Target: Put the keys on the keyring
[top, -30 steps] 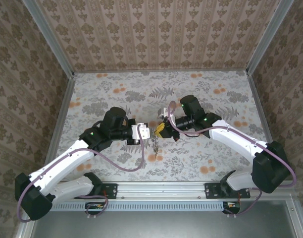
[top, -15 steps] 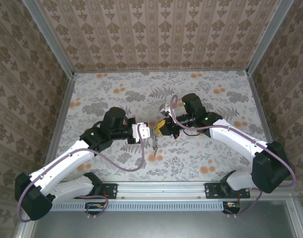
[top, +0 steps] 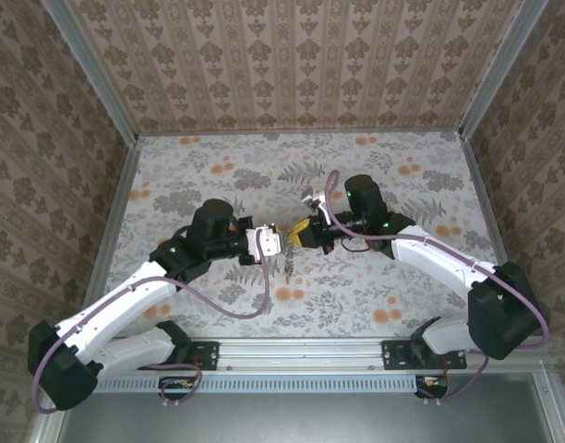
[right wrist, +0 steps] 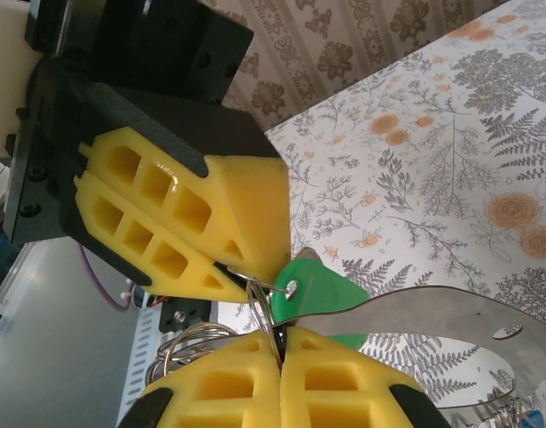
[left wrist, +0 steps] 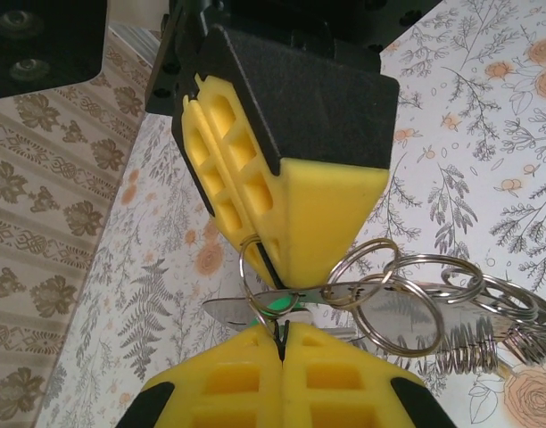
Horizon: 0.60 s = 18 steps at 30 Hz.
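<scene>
Over the middle of the table my left gripper (top: 275,242) and right gripper (top: 299,233) meet tip to tip, both shut. The keyring (left wrist: 248,272), a thin wire loop, runs from my left gripper (left wrist: 282,337) up into the seam of the right one's yellow pads (left wrist: 318,205). In the right wrist view my right gripper (right wrist: 280,343) pinches the keyring (right wrist: 266,312), whose wire passes through the hole of the green-headed key (right wrist: 326,290). Its steel blade (right wrist: 434,312) sticks out sideways. More rings and keys (left wrist: 416,308) dangle as a bunch (top: 286,265) under the grippers.
The floral table (top: 402,175) is walled on three sides by patterned panels. A metal rail (top: 301,351) with both arm bases runs along the near edge. Purple cables (top: 250,309) loop from each arm.
Both grippers have stayed shut and together. The right wrist has shifted a little toward the far wall, and the dangling bunch now hangs slightly higher.
</scene>
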Motion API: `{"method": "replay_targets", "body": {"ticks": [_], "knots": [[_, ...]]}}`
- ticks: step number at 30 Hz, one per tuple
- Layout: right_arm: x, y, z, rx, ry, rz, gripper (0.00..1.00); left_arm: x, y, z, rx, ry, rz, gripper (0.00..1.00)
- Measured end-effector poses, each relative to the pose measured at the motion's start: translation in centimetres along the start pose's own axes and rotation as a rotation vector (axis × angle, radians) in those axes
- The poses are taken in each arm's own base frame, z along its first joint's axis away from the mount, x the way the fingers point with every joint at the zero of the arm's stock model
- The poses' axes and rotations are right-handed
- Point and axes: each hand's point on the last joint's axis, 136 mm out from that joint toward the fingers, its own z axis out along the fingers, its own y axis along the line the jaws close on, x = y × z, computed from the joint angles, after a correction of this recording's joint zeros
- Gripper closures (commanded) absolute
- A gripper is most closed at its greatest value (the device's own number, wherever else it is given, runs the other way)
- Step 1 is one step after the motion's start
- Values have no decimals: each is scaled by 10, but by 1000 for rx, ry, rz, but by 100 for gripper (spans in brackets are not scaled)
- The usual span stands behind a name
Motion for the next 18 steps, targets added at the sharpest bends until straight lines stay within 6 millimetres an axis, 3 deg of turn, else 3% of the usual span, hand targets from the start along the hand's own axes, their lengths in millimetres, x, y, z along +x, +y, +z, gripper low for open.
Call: {"method": "replay_targets", "body": {"ticks": [18], "knots": [[-5,-3,-3,-12,-57,54,100,0,-1,2,-14,-22,16,100]]}}
